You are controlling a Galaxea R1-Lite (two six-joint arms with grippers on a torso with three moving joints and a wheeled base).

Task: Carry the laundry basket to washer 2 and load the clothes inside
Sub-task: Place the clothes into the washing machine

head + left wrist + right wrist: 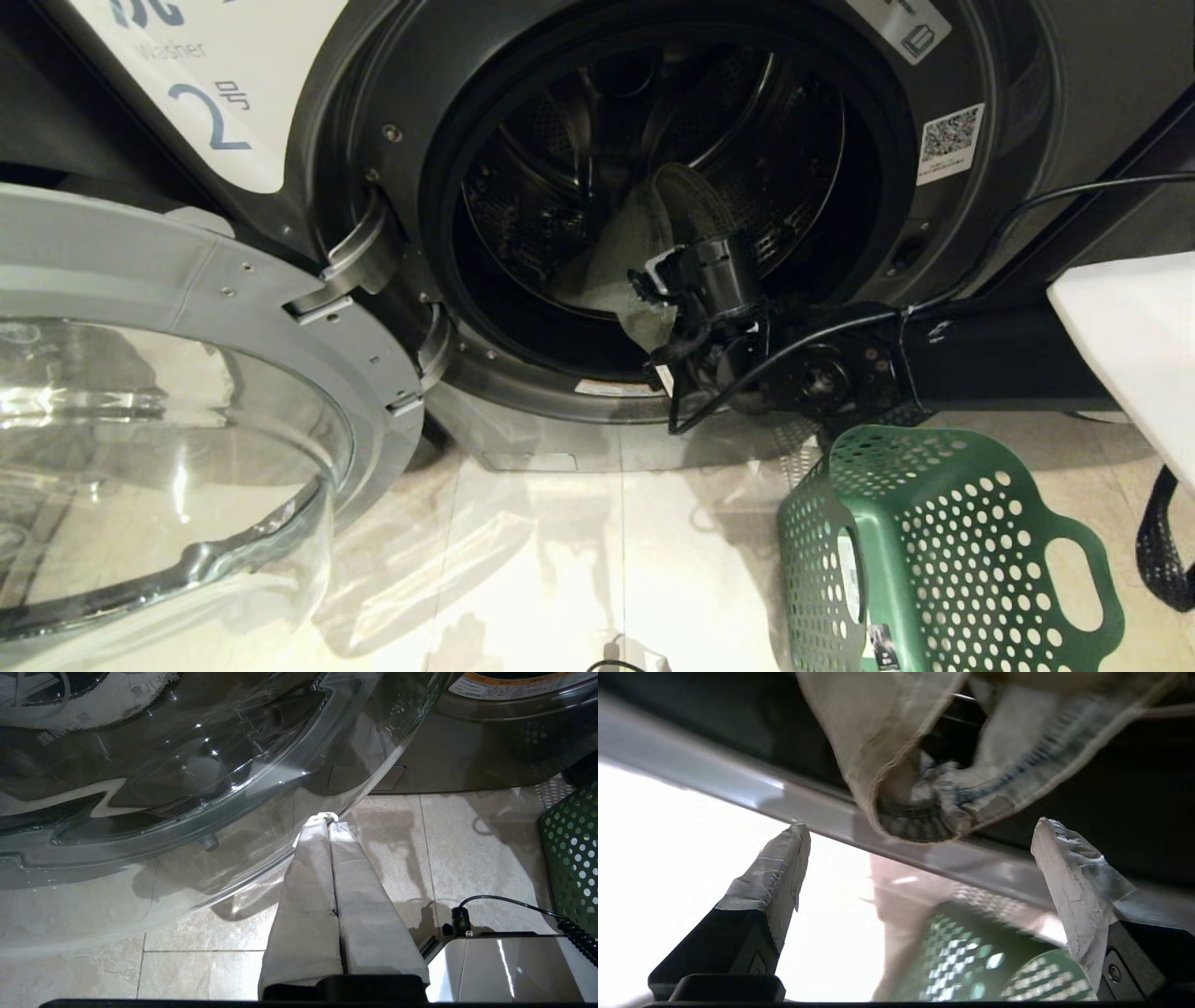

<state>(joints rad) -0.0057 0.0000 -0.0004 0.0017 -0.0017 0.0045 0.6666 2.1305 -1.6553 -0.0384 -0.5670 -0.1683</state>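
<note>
At the far left of the head view the washer door (187, 392) stands swung wide open, its clear glass bowl (140, 485) bulging over the pale tiled floor (560, 560). The left gripper (327, 817) hangs low just beside that glass, its cloth-wrapped fingers (308, 891) pressed together and holding nothing; the left arm is parked there. Above the door a white label (215, 84) on the washer's dark front carries a large 2. Right of the hinge (355, 261) the round opening of the washer (448, 355) gapes, and inside the steel drum (560, 187) lies a pale, beige garment (644, 233), heaped against the back and low part of the drum, with one edge drooping toward the door sill. The right arm (840, 373) reaches in from the right across the lower lip of the opening, its dark wrist partly hiding the garment from the head camera. The right gripper (920, 826) sits at the sill with its fingers (775, 872) spread wide apart, empty, the garment's folded hem (924, 816) hanging just beyond the tips and not touching them as far as one can tell. A black cable (1027, 205) trails along the arm. Below the arm, on the floor at the right, the green perforated laundry basket (934, 551) stands near the washer's front; no clothes show in the part of it that is visible. A white panel (1130, 345) of the robot cuts in at the far right edge.
</note>
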